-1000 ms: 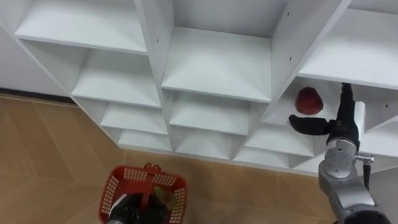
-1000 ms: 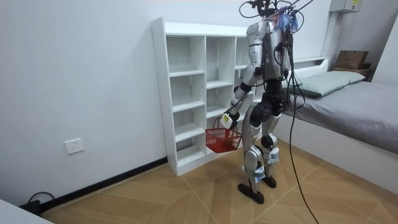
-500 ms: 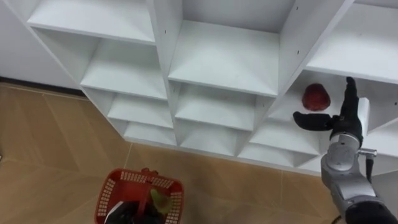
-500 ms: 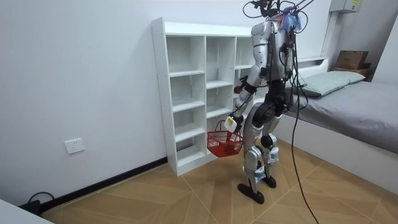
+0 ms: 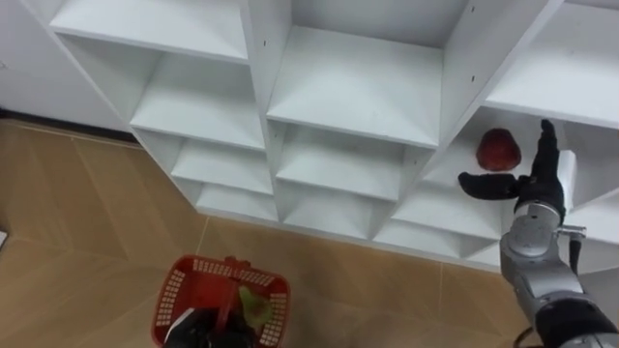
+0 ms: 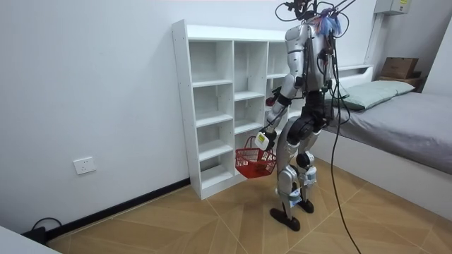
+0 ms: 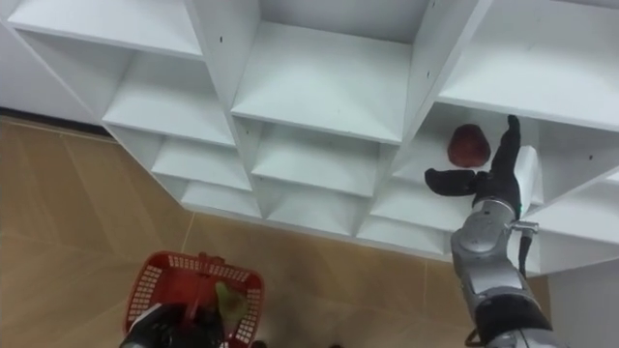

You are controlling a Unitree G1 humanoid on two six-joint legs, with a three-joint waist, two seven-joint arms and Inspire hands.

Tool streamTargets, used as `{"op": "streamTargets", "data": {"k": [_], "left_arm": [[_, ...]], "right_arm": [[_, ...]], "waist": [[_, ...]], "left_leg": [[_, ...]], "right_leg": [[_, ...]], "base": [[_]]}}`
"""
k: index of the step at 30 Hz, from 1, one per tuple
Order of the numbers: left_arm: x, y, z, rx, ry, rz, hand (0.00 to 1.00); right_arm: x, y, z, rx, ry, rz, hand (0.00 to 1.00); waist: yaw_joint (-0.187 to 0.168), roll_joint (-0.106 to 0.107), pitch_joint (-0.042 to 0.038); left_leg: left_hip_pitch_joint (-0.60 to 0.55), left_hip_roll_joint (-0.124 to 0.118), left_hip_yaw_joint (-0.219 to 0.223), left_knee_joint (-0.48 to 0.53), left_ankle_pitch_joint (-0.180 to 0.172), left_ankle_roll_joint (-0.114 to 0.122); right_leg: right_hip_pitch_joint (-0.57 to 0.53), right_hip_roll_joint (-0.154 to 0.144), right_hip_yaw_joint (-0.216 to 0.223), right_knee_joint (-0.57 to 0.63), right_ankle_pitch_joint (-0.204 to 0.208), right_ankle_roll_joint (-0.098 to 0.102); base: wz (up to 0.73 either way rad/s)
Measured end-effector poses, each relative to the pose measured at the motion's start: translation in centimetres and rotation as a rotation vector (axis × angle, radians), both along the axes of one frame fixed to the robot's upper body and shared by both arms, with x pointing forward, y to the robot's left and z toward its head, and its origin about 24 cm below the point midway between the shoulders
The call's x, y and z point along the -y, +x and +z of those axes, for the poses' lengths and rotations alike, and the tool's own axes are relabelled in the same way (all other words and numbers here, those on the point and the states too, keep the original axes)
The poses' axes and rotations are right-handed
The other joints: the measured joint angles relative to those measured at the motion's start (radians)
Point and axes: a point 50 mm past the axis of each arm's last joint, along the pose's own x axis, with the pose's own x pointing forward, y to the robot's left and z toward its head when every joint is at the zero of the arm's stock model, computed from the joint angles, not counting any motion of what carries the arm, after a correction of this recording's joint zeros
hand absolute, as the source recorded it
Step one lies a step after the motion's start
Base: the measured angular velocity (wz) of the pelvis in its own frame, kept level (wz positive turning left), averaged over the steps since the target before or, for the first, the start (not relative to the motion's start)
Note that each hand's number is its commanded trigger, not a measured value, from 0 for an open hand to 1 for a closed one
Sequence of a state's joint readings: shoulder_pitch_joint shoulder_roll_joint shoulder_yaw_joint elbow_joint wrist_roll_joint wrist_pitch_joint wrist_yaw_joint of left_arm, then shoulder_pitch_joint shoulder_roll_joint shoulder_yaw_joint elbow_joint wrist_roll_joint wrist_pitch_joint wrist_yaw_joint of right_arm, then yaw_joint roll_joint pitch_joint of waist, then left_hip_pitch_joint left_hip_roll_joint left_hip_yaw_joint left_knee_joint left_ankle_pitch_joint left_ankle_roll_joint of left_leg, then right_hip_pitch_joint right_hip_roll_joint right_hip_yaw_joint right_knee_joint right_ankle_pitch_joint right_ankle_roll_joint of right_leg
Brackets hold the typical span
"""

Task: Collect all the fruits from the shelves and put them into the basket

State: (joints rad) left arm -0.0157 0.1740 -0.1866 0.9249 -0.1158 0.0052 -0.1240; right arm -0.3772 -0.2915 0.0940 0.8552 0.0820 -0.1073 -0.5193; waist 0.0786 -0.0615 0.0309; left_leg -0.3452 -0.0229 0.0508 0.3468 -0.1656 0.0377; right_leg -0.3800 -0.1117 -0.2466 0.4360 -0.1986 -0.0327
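A dark red fruit lies in a right-hand compartment of the white closet. My right hand is open just beside it, the thumb stretched out below the fruit and the straight fingers rising at its right, with a small gap between. Low at the left hangs a red mesh basket holding a green fruit. My left hand is shut on its handle. In the room view I stand facing the closet, the basket hanging at knee height.
The closet's other compartments stand bare, split by thin white dividers. Wooden floor lies below the shelves. A bed stands behind me at the room view's right.
My right hand has risen a little and come closer to the red fruit. The view has shifted slightly; my upper body moved a little while my feet stayed in place, with the basket still hanging from my left hand.
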Motion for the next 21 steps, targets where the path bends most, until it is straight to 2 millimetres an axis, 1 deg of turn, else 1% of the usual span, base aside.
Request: {"op": "streamTargets", "data": {"k": [1, 3, 9, 11, 17, 18, 19, 20, 21], "left_arm": [[0.1, 0.1, 0.0, 0.003, 0.0, -0.006, 1.0], [0.6, 0.5, 0.1, 0.01, -0.005, -0.027, 1.0], [1.1, 0.6, 0.1, 0.009, -0.003, -0.062, 1.0], [1.2, 1.0, 0.3, 0.02, -0.001, -0.065, 1.0], [1.2, 1.8, 0.6, 0.042, 0.018, -0.069, 1.0], [1.3, 1.7, 0.6, 0.041, 0.021, -0.07, 1.0], [1.3, 1.8, 0.6, 0.042, 0.022, -0.071, 1.0], [1.4, 1.8, 0.6, 0.044, 0.024, -0.076, 1.0], [1.4, 1.8, 0.6, 0.044, 0.025, -0.079, 1.0]], "right_arm": [[0.1, 0.1, 0.1, 0.002, -0.003, 0.0, 0.0], [0.4, 0.4, 0.6, 0.011, -0.016, 0.0, 0.0], [0.7, 1.4, 1.4, 0.015, -0.021, -0.007, 0.0], [0.9, 1.6, 1.7, 0.023, -0.028, -0.012, 0.0], [1.0, 1.8, 1.9, 0.04, -0.003, -0.034, 0.0], [1.0, 1.9, 2.0, 0.041, 0.0, -0.037, 0.0], [1.0, 2.0, 2.1, 0.044, 0.004, -0.039, 0.0], [1.0, 2.1, 2.2, 0.047, 0.014, -0.044, 0.0], [1.0, 2.1, 2.2, 0.05, 0.025, -0.05, 0.0]], "waist": [[0.004, 0.001, 0.0003], [0.011, 0.005, 0.0037], [0.011, 0.01, 0.0069], [0.012, 0.008, 0.0079], [0.015, 0.008, 0.0099], [0.017, 0.006, 0.0108], [0.017, 0.006, 0.0139], [0.018, 0.006, 0.0186], [0.023, 0.004, 0.02]], "left_leg": [[-0.004, -0.001, 0.0, 0.001, 0.0, 0.0], [-0.016, -0.004, 0.003, 0.007, 0.0, 0.0], [-0.033, -0.006, 0.004, 0.01, 0.0, 0.0], [-0.05, -0.008, 0.005, 0.017, 0.0, 0.0], [-0.092, -0.008, 0.029, 0.032, 0.0, 0.0], [-0.098, -0.009, 0.033, 0.034, 0.0, 0.0], [-0.099, -0.009, 0.035, 0.034, 0.0, 0.0], [-0.099, -0.009, 0.038, 0.035, 0.0, 0.0], [-0.099, -0.009, 0.044, 0.035, 0.0, 0.0]], "right_leg": [[-0.006, -0.001, 0.0, 0.003, -0.001, -0.001], [-0.023, -0.01, -0.002, 0.024, -0.006, -0.002], [-0.044, -0.015, -0.002, 0.033, -0.013, -0.005], [-0.064, -0.021, -0.003, 0.049, -0.018, -0.006], [-0.116, -0.028, 0.007, 0.081, -0.023, -0.008], [-0.127, -0.029, 0.013, 0.089, -0.024, -0.009], [-0.13, -0.029, 0.016, 0.091, -0.024, -0.009], [-0.133, -0.029, 0.02, 0.095, -0.026, -0.01], [-0.139, -0.03, 0.027, 0.098, -0.03, -0.01]], "base": [[0.0], [0.0], [0.0], [0.03], [-0.01], [-0.07], [-0.09], [-0.1], [-0.09]]}}
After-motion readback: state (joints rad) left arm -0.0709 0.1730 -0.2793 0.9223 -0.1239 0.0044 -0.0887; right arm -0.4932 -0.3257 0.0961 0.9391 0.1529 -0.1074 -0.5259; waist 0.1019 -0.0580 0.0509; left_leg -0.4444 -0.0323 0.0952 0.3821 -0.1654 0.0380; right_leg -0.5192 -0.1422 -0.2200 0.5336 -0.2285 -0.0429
